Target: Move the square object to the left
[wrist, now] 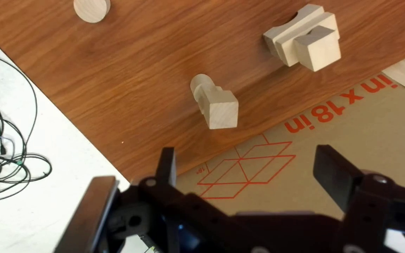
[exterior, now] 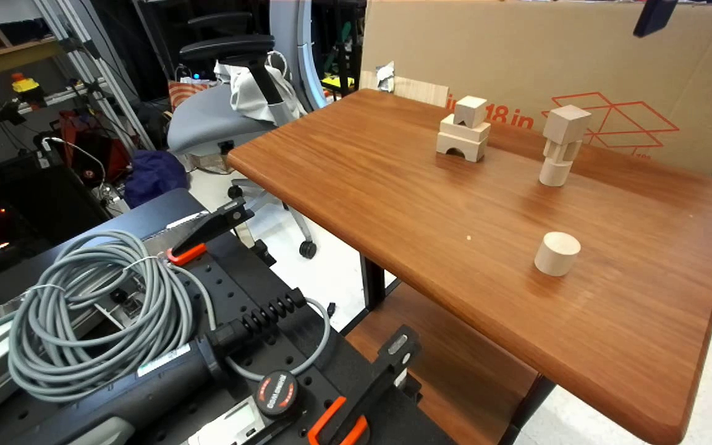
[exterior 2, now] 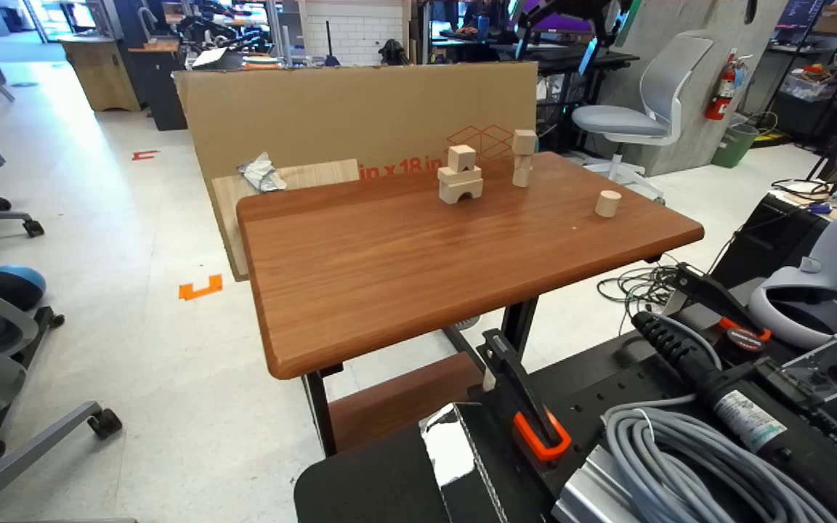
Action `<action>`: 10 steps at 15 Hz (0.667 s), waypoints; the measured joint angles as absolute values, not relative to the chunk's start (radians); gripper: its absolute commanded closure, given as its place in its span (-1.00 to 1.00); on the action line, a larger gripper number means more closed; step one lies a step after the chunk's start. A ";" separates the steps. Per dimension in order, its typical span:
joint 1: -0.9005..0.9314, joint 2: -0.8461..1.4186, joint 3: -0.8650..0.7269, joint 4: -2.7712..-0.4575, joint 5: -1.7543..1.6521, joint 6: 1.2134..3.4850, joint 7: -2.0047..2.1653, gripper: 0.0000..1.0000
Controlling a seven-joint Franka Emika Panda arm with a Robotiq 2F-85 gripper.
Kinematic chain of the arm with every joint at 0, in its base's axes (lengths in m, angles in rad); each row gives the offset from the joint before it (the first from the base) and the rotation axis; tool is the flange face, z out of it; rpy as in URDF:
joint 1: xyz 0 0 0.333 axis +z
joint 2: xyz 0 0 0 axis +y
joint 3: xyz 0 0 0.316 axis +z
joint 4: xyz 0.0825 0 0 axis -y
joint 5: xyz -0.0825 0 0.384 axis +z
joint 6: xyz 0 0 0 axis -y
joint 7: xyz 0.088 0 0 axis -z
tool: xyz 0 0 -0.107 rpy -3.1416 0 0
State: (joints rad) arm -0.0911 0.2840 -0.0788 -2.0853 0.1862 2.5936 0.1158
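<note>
Watching the wrist view, I see a slim pale wooden column [wrist: 203, 89] bearing the plain pale wooden cube [wrist: 223, 111], likely my target: light, stiff, hardly slippery, I judge, best pinched across opposite sides. Slightly right, my black two-fingered gripper [wrist: 249, 166] stands wide, empty.

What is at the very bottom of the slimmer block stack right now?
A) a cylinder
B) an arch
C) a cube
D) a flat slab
A: in an exterior view the bottom cylinder shows its rounded side where it meets the table, with the cube at the very top.
</note>
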 measured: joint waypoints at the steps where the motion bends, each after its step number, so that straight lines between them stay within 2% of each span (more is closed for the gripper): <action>1: -0.093 0.309 -0.079 -2.070 0.186 2.593 0.111 -1.00; 10: -0.090 0.469 -0.078 -1.952 0.178 2.572 0.110 -1.00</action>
State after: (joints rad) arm -0.0900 0.4691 -0.0779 -1.9522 0.1776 2.5718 0.1104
